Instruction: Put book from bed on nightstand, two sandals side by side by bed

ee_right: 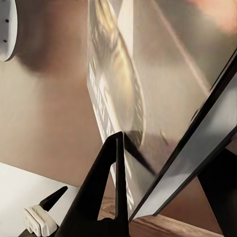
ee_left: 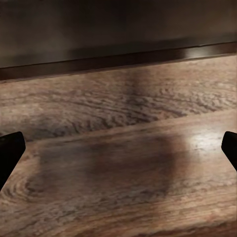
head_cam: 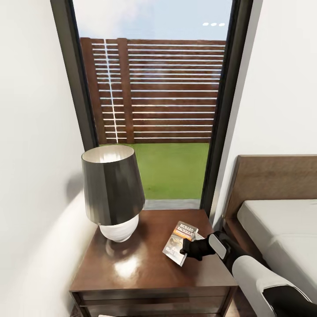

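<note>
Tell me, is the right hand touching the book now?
Touching. In the right wrist view the right hand has its fingers closed on the book; the head view shows the same grip.

Bright daylight through window (head_cam: pixel 154 88), glare on glossy nightstand (head_cam: pixel 132 264), soft renders

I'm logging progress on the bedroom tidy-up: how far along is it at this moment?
Done: the book is off the bed.
In hand: the right gripper holds the book by its edge, tilted over the nightstand beside the lamp. I cannot tell whether it touches the top yet, and it is not released.
Left: letting go of the book, then setting both sandals side by side next to the bed.
</note>
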